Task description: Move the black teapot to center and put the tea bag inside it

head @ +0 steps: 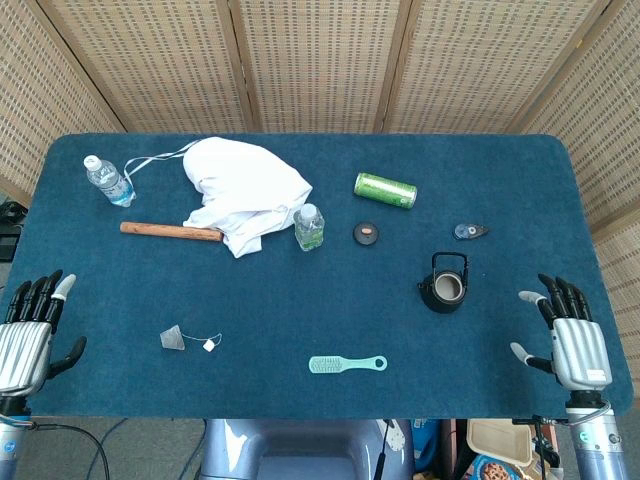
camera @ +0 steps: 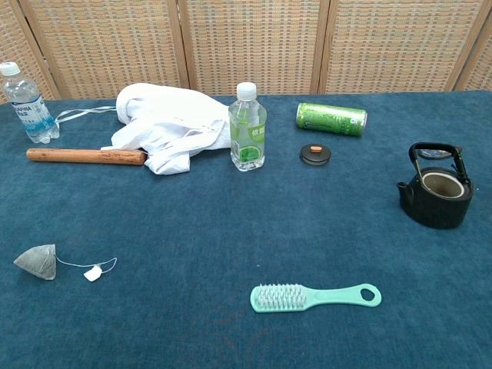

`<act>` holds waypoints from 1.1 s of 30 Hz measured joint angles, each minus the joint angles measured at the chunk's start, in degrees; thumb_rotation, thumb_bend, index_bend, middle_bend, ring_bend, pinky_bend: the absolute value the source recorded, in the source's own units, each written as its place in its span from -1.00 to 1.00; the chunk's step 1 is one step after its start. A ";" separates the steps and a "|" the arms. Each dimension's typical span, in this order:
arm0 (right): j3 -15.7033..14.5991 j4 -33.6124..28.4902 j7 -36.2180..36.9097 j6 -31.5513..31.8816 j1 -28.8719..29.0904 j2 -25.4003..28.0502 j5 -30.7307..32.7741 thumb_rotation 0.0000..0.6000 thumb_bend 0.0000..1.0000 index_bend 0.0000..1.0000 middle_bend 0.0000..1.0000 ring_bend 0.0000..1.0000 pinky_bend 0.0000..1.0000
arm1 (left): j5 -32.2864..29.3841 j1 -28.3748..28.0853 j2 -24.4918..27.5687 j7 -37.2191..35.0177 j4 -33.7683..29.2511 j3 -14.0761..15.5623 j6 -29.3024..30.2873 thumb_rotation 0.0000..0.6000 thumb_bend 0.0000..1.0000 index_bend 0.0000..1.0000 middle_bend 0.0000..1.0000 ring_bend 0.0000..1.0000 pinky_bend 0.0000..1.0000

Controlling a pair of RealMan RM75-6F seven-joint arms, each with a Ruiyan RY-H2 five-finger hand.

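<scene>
Both robot hands rest released, left (head: 30, 335), right (head: 572, 335). I should grasp the lidless black teapot (head: 444, 283) by its handle, at my 2 o'clock.

- Black teapot (head: 444, 284), lidless, handle raised, upright on the right side of the blue surface (head: 300, 320)
- Grey pyramid tea bag (head: 172, 339) at front left, string trailing to its white tag (head: 209, 346)

A staged lab tabletop: blue felt table (head: 300, 330) backed by woven rattan screens (head: 320, 60), household props scattered.
</scene>
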 measured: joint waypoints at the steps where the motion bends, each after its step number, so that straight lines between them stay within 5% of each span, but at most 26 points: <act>1: 0.04 0.16 0.22 0.17 0.00 -0.14 -0.16 1.00 -0.60 -0.40 -0.67 -0.90 -0.77 | 0.04 -0.02 0.00 0.03 0.00 0.02 -0.03 1.00 -0.29 -1.00 -1.00 -1.00 -1.00; 24: 0.81 1.99 1.98 0.70 0.53 -1.20 -1.14 1.00 -0.60 -0.41 -0.63 -0.90 -0.77 | -0.17 -0.02 0.37 0.50 -0.24 -0.23 0.24 1.00 -0.29 -1.00 -1.00 -1.00 -1.00; 33: 2.12 2.01 2.93 -3.07 3.50 -0.05 -1.17 1.00 -0.44 -0.44 -0.54 -0.90 -0.77 | 0.04 -0.51 0.70 1.05 -0.46 -0.61 0.09 1.00 -0.29 -1.00 -1.00 -1.00 -1.00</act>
